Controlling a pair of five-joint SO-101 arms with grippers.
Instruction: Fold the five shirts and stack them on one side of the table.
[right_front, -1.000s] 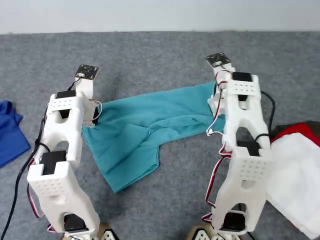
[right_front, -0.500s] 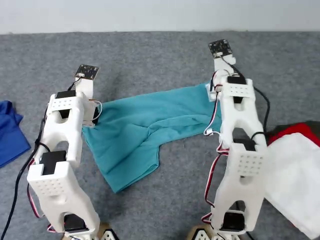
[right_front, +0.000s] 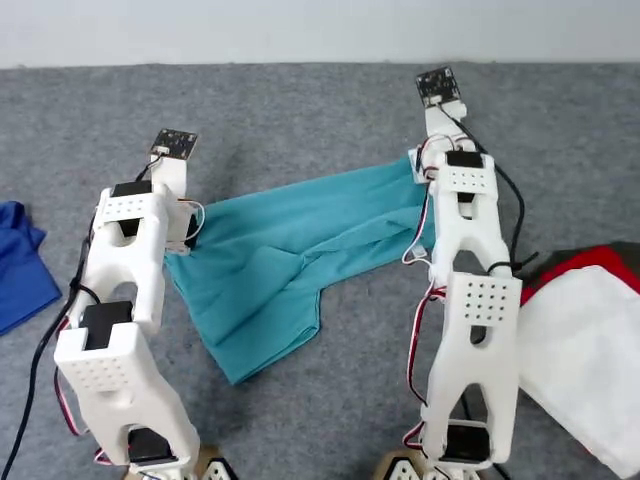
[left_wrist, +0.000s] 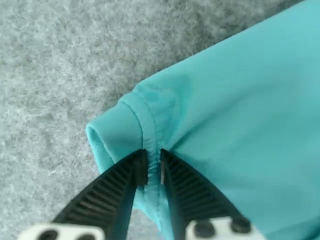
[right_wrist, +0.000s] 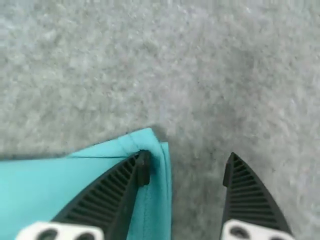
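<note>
Teal shirt lying on the grey desk.
Left tool pinches its hem; right tool spread at a corner.

The table is covered all over with grey, fuzzy felt. Along the far edge of the table runs a plain white wall. The light is soft and even.

1. A grey felt-covered table is seen, bounded along its far edge by a pale wall.
2. A crumpled teal fabric shirt is spread across the middle of it.
3. A blue cloth garment is laid at one side edge, well apart from the teal shirt.
4. At the opposite edge, a white fabric piece is heaped against a red cloth, the two touching.
</note>
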